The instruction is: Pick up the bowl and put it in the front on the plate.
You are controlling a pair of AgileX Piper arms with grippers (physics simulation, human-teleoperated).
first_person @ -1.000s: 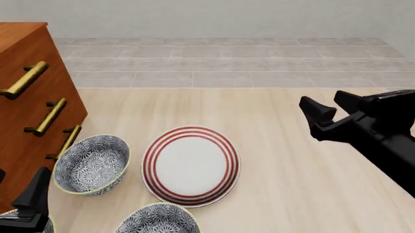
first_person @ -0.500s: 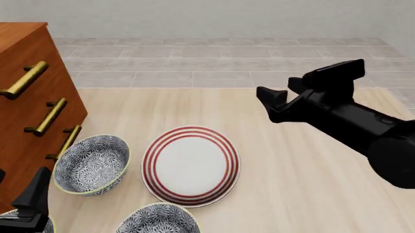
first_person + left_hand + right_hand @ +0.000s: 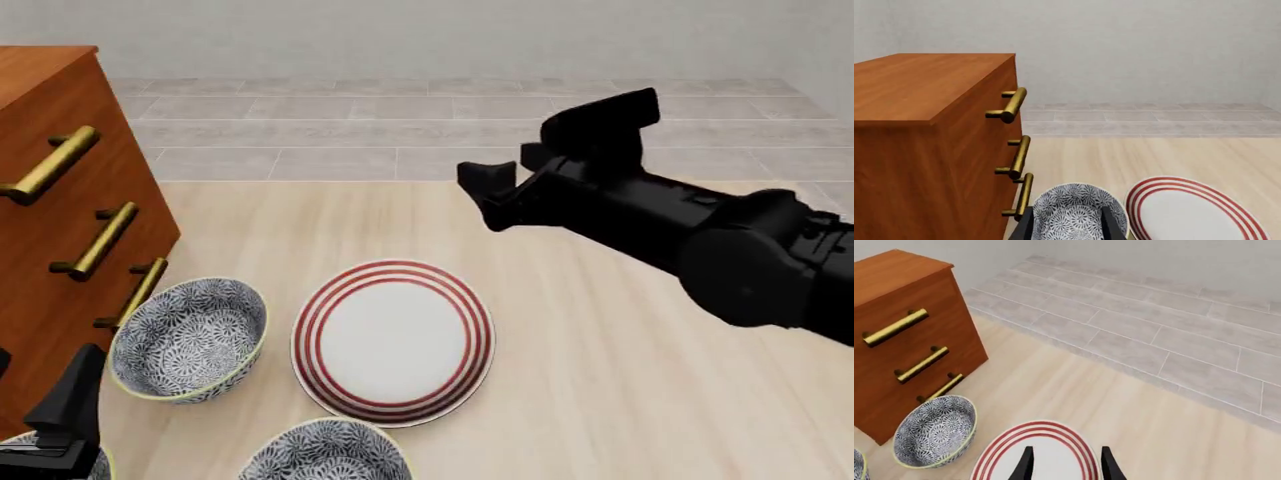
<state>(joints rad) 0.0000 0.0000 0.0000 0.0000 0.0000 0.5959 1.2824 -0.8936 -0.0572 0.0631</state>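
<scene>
At the far left stands a brown wooden chest of drawers point(image 3: 60, 230) with brass bar handles. Near the table's near left corner, the left black gripper point(image 3: 60, 425) hangs low, its jaws spread. A deep grey-and-white floral bowl point(image 3: 187, 340) with a thin yellow rim sits just beside the chest. A second bowl of the same pattern point(image 3: 327, 452) is at the near edge. Right of the first bowl and behind the second lies the flat white plate with red rings point(image 3: 394, 342). Above and behind the plate, the right black gripper point(image 3: 501, 190) hovers with its jaws apart, holding nothing.
</scene>
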